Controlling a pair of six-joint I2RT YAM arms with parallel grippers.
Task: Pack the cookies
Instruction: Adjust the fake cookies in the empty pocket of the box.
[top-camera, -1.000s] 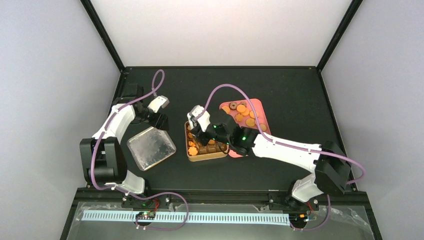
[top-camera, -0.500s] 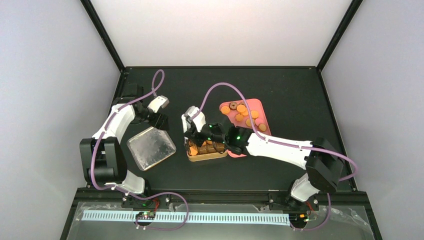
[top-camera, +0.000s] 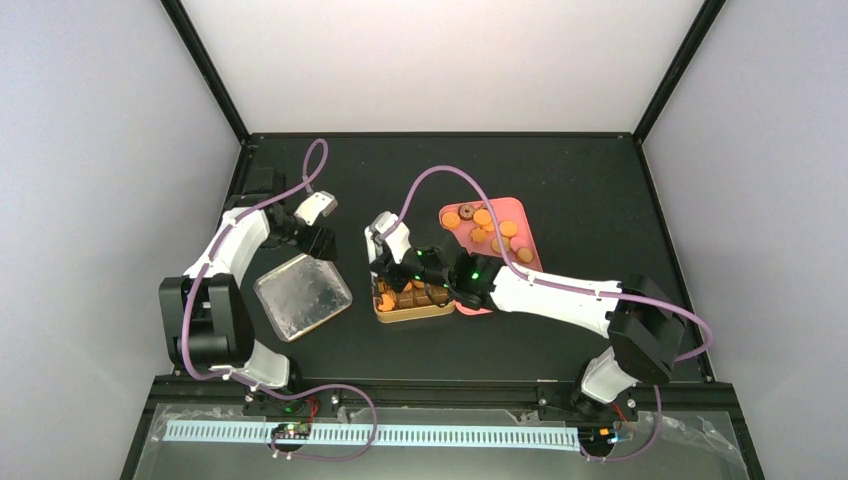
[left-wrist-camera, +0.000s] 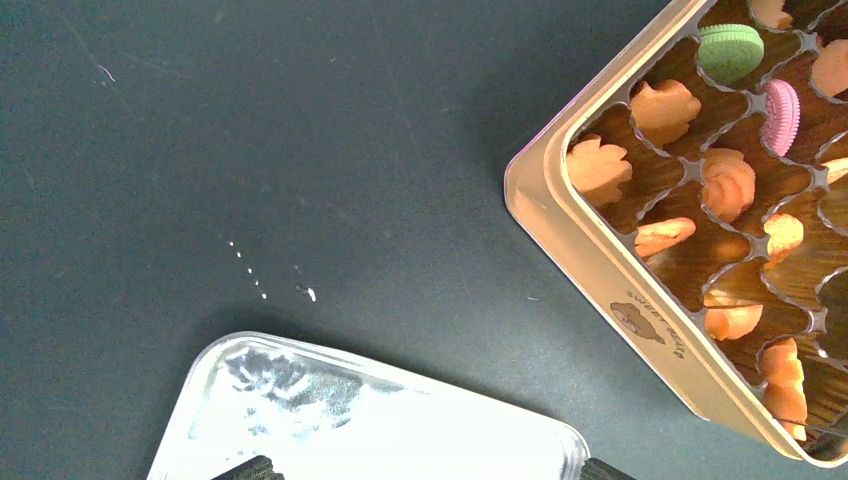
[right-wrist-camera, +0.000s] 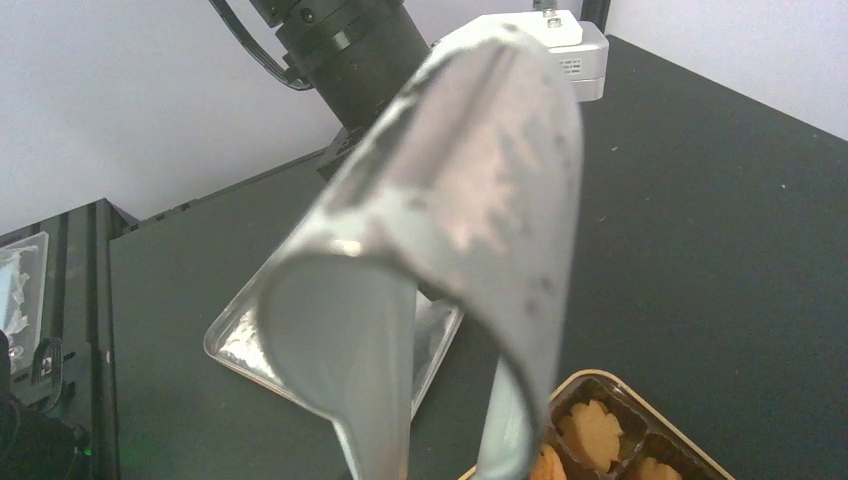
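Overhead, reaching in from 3 o'clock: right gripper (top-camera: 388, 262), stretched across the tin (top-camera: 412, 314) to its 11 o'clock corner. Clamped narrow on tongs (right-wrist-camera: 470, 220), held off the table (top-camera: 560, 170). Fills the right wrist view with their bent silver loop, hiding the fingers behind it.

Hanging at 1 o'clock of the lid (top-camera: 302, 295): left gripper (top-camera: 322, 243), jaws wide, gripping nothing. Shows only two dark fingertips (left-wrist-camera: 245, 468) at the 6 o'clock edge of the left wrist view, above the lid's rim.

Cookies (left-wrist-camera: 725, 185) in two places. Packed in the tin's brown cells: orange flower shapes, one to a cell, plus one green (left-wrist-camera: 730, 50) and one pink (left-wrist-camera: 782, 110) toward the 1 o'clock corner of the left wrist view. Loose on the pink tray (top-camera: 522, 212), at 2 o'clock of the tin: about a dozen, mostly orange rounds, one dark brown at the tray's 11 o'clock end.

Lying flat at 9 o'clock of the tin, apart from it: lid, silver, inner face up.
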